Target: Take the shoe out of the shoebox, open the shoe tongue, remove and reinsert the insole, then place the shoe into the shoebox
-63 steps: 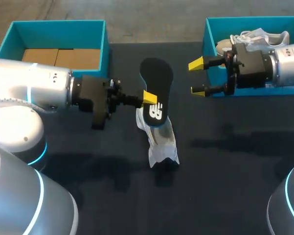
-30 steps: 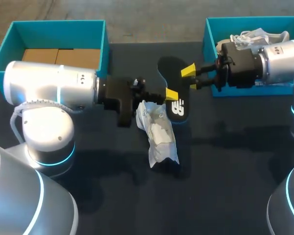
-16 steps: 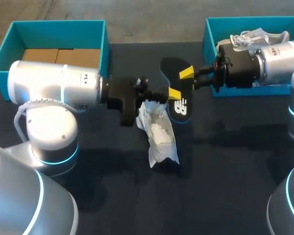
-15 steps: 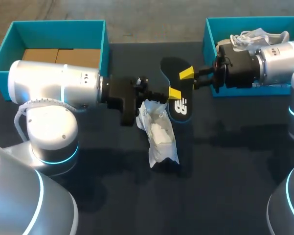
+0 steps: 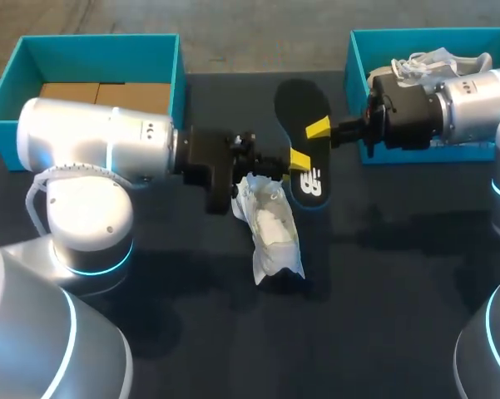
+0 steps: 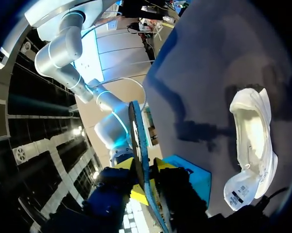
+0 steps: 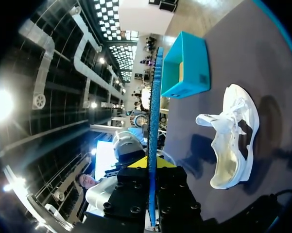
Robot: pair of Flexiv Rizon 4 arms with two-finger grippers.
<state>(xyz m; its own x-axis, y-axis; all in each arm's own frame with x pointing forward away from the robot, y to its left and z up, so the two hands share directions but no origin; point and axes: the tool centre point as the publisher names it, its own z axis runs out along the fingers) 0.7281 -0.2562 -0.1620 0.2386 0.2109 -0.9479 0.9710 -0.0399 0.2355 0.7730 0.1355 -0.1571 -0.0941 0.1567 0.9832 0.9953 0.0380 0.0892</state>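
The white shoe (image 5: 270, 223) stands upright on the dark worktop (image 5: 383, 291), opening up. Just above and beyond it, the black insole (image 5: 299, 112) is held clear of the worktop, its logo end nearest the shoe. The left hand (image 5: 298, 159) is clenched on the insole's edge on the shoe's side, and the right hand (image 5: 319, 130) grasps the opposite edge slightly farther from the shoe. In both wrist views the insole stands edge-on between the yellow tips. Well to the left of the shoe sits a teal shoebox (image 5: 33, 50) with brown cardboard (image 5: 108, 97) lying flat in its bottom. Well to the shoe's right, a second teal shoebox (image 5: 353, 58) holds another white shoe (image 5: 437, 62), partly hidden by the right arm.
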